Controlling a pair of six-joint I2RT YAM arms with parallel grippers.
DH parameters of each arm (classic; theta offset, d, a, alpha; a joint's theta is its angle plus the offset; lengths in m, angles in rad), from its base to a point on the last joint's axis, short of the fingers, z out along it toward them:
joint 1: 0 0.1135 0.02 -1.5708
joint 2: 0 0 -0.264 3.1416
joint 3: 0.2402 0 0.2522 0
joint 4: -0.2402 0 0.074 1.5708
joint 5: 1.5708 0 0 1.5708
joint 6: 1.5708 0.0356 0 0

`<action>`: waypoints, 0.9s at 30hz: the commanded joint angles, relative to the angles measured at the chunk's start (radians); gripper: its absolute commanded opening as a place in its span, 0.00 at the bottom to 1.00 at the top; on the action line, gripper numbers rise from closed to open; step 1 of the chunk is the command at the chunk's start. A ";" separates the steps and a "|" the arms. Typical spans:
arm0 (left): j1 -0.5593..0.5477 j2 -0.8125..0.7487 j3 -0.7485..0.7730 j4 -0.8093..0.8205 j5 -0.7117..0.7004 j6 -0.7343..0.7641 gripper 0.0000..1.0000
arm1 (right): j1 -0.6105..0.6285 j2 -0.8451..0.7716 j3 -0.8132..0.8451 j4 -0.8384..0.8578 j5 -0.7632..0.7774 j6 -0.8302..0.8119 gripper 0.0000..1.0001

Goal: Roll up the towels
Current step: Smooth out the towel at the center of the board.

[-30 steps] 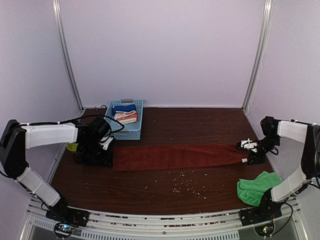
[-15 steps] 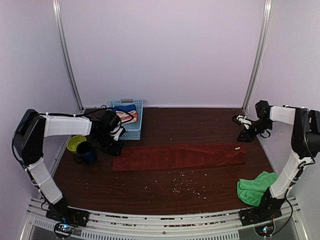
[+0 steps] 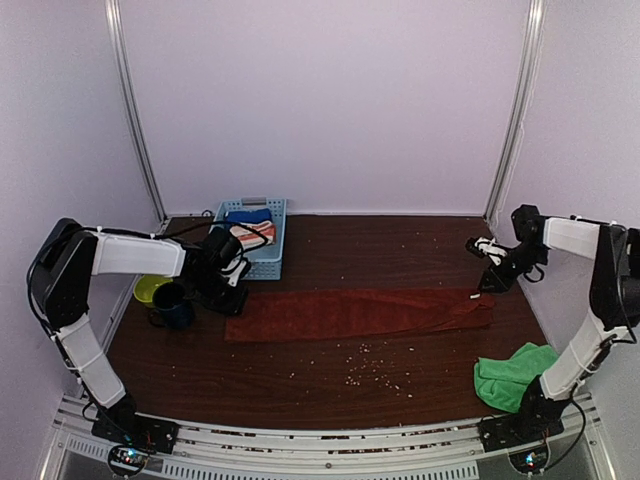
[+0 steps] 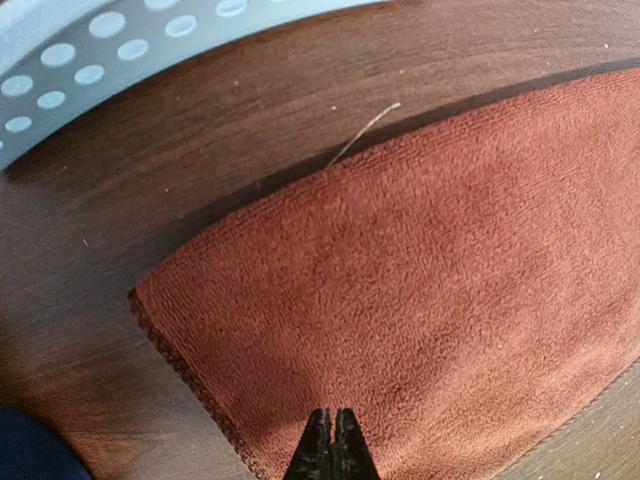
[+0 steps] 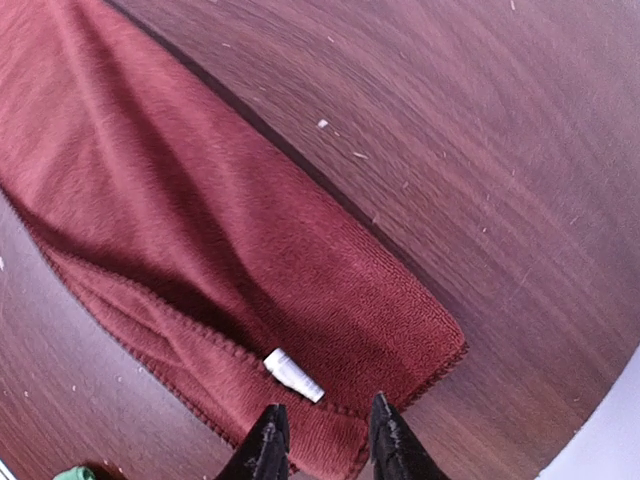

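Dark wooden tabletop [image 3: 400, 250], left tool [image 4: 332, 420] pressed together over rust towel [image 3: 350, 312] end, right tool [image 5: 326, 408] spread, empty, beside white tag [image 5: 292, 375].

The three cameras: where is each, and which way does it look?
Top camera: above and behind, looking down on the table; left arm and right arm show.
Left wrist: looks down on the red towel; shut left gripper shows.
Right wrist: looks down on the towel's tag; open right gripper shows.
All share the towel.
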 commanded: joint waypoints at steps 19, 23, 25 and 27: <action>0.008 0.000 -0.044 0.028 0.004 0.006 0.03 | -0.002 -0.060 -0.118 -0.365 0.065 -0.256 0.31; 0.008 -0.014 -0.049 0.024 0.003 0.007 0.02 | -0.018 -0.112 -0.116 -0.362 0.102 -0.251 0.31; 0.009 -0.023 -0.046 0.020 0.001 0.007 0.02 | -0.028 -0.111 -0.067 -0.372 0.061 -0.242 0.31; 0.008 -0.039 -0.043 0.019 0.001 0.008 0.02 | -0.029 -0.088 -0.003 -0.368 0.006 -0.214 0.30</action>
